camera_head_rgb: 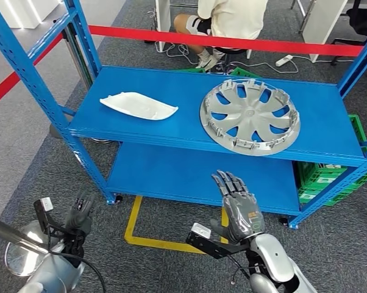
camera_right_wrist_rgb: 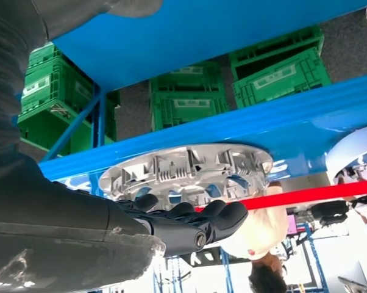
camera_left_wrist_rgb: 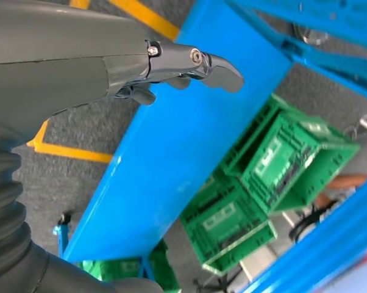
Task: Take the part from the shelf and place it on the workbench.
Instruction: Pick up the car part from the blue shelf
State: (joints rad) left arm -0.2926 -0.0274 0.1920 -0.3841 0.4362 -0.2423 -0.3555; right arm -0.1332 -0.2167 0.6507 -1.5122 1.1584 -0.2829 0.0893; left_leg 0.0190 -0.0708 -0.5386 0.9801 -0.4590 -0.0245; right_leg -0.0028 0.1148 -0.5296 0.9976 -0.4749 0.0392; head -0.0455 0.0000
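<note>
On the upper deck of the blue shelf [camera_head_rgb: 140, 131] lie the two candidate parts: a silver wheel cover [camera_head_rgb: 250, 116] toward the right, its rim close to the front edge, and a smaller white curved panel [camera_head_rgb: 139, 105] well apart to its left. Green crates [camera_head_rgb: 320, 178] sit on the floor behind the lower deck. The right hand [camera_head_rgb: 236, 204] is raised below the wheel cover and in front of the shelf, fingers spread wide and holding nothing. The left hand [camera_head_rgb: 78, 215] hangs low at the left; whether its fingers are spread or curled I cannot tell. The likely trouble is the wheel cover's flat, wide form: a one-handed grab at the rim could let it tip or slide off the edge.
</note>
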